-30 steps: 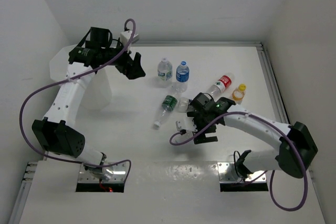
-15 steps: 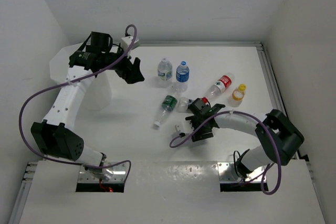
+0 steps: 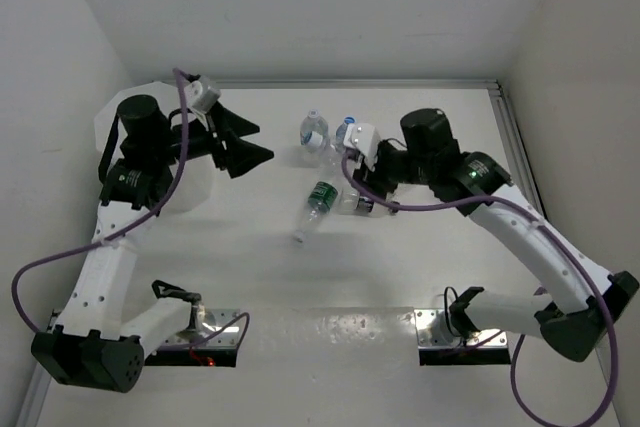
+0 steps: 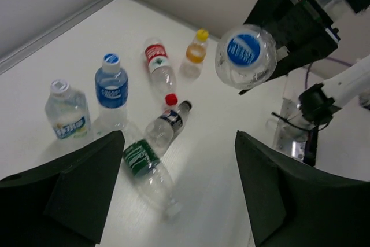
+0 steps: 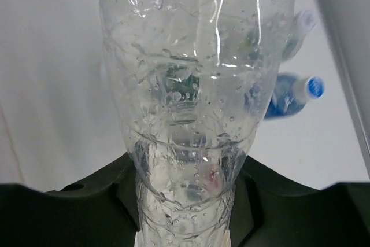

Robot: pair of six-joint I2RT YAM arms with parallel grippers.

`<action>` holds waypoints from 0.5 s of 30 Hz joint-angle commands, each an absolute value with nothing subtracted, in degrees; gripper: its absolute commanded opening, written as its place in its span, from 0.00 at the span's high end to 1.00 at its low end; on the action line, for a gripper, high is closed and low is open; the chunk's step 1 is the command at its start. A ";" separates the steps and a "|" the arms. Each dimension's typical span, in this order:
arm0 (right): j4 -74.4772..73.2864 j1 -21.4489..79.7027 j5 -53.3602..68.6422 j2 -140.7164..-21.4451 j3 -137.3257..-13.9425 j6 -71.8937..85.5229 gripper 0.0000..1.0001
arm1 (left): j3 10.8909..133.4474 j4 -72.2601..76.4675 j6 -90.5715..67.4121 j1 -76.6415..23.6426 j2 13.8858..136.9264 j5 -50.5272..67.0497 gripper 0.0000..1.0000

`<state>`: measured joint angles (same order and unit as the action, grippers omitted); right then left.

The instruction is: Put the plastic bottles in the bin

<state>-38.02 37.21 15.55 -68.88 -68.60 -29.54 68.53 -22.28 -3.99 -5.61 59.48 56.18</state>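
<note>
My right gripper (image 5: pixel 185 201) is shut on the narrow part of a clear unlabelled plastic bottle (image 5: pixel 196 85) and holds it in the air above the table's middle (image 3: pixel 365 175). In the left wrist view that bottle (image 4: pixel 245 56) points end-on, showing a round blue mark. My left gripper (image 3: pixel 250 140) hangs open and holds nothing, just right of the translucent white bin (image 3: pixel 195 182). On the table stand two blue-labelled bottles (image 4: pixel 111 91). Lying flat are a red-labelled (image 4: pixel 159 67), a black-labelled (image 4: pixel 167 125) and a green-labelled bottle (image 4: pixel 144 166). A yellow-capped bottle (image 4: pixel 196 47) stands to the right of them.
White walls close the table in at the back and on both sides. The right arm's purple cable (image 3: pixel 380 205) hangs over the lying bottles. The arm bases' metal plates (image 3: pixel 440 332) sit at the near edge.
My right gripper has shut on the clear bottle and lifted it off the table, up and toward the back. The left arm has risen, and its jaws have narrowed a little.
</note>
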 commanded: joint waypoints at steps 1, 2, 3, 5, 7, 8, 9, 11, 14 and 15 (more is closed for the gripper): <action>-36.66 38.23 23.02 -69.79 -75.06 -11.44 0.89 | 64.17 9.18 -29.84 -6.14 58.89 62.58 0.16; -34.74 39.45 24.33 -71.35 -79.06 -7.77 0.89 | 64.16 14.71 -33.01 -6.15 58.89 61.71 0.16; -33.76 39.98 24.61 -71.89 -80.06 -6.08 0.89 | 64.16 16.68 -37.57 -6.85 59.41 61.09 0.16; -30.59 42.08 25.66 -74.34 -83.57 -0.99 0.90 | 64.86 20.11 -41.03 -7.65 60.81 59.77 0.15; -29.28 42.97 27.06 -76.54 -87.26 2.10 0.90 | 66.26 25.38 -46.21 -8.87 61.52 58.97 0.15; -28.66 43.50 27.51 -77.94 -88.06 3.59 0.90 | 66.27 27.14 -47.97 -8.88 62.13 58.19 0.15; -28.65 43.94 28.03 -78.65 -89.46 4.47 0.90 | 66.27 30.64 -51.64 -8.88 62.14 58.18 0.14; -28.21 44.91 29.62 -81.02 -92.00 5.27 0.90 | 66.27 33.39 -54.83 -9.40 62.83 57.05 0.14; -28.04 46.93 29.53 -83.22 -93.77 4.75 0.90 | 66.27 36.81 -59.40 -9.40 63.37 56.43 0.12; -28.04 47.63 29.62 -83.75 -94.39 4.66 0.90 | 66.27 37.96 -60.55 -9.40 63.37 56.43 0.12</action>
<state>-30.06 45.45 27.57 -81.21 -92.09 1.83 64.75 26.37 -51.29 -8.08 64.29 55.75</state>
